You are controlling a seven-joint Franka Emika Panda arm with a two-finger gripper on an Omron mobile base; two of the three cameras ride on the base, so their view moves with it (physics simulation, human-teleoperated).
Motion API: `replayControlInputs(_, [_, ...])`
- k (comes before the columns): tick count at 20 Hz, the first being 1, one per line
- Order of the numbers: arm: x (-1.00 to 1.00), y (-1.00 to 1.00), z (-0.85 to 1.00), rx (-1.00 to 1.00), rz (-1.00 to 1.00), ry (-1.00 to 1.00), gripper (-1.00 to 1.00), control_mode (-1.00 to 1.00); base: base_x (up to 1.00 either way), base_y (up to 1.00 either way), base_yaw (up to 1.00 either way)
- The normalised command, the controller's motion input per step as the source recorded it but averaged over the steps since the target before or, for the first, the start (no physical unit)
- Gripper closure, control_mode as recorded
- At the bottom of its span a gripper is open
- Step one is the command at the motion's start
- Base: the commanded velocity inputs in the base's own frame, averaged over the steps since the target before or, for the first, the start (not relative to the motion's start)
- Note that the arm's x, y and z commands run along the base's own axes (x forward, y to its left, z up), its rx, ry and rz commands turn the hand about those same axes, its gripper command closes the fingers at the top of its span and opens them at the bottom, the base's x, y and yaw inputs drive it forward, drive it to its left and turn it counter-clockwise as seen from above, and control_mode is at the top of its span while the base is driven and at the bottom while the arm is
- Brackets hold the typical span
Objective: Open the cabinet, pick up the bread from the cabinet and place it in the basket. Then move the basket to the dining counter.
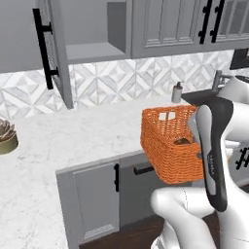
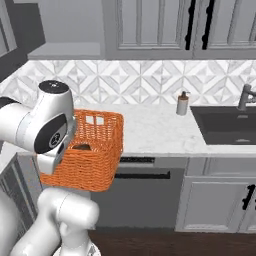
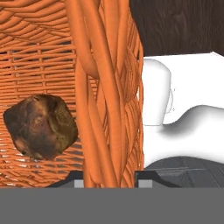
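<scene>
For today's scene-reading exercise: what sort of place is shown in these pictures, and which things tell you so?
A simulated home kitchen, most likely. A marble-look worktop runs beneath grey wall cabinets, backed by geometric tiles, and a dark sink with a tap is set into it.

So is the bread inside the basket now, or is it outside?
Inside. The hand view shows the bread lying within the basket, against its woven wall, and the left base view shows a dark lump inside the orange sides.
</scene>
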Motion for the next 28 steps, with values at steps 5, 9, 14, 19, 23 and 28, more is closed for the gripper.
replayControlInputs(5, [0.00,0.00,0.00,0.00,0.00,0.00,1.00,1.00,0.00,-0.07,-0.91])
replayControlInputs(9, [0.00,0.00,0.00,0.00,0.00,0.00,1.00,1.00,0.00,-0.01,-0.97])
replayControlInputs(14, [0.00,0.00,0.00,0.00,0.00,0.00,1.00,1.00,0.00,-0.06,-0.96])
replayControlInputs(19, [0.00,0.00,0.00,0.00,0.00,0.00,1.00,1.00,0.03,-0.18,-0.93])
replayControlInputs(23, [0.00,0.00,0.00,0.00,0.00,0.00,1.00,1.00,0.75,-0.73,-0.53])
replayControlInputs(28, [0.00,0.00,0.00,0.00,0.00,0.00,1.00,1.00,0.96,-0.95,-0.25])
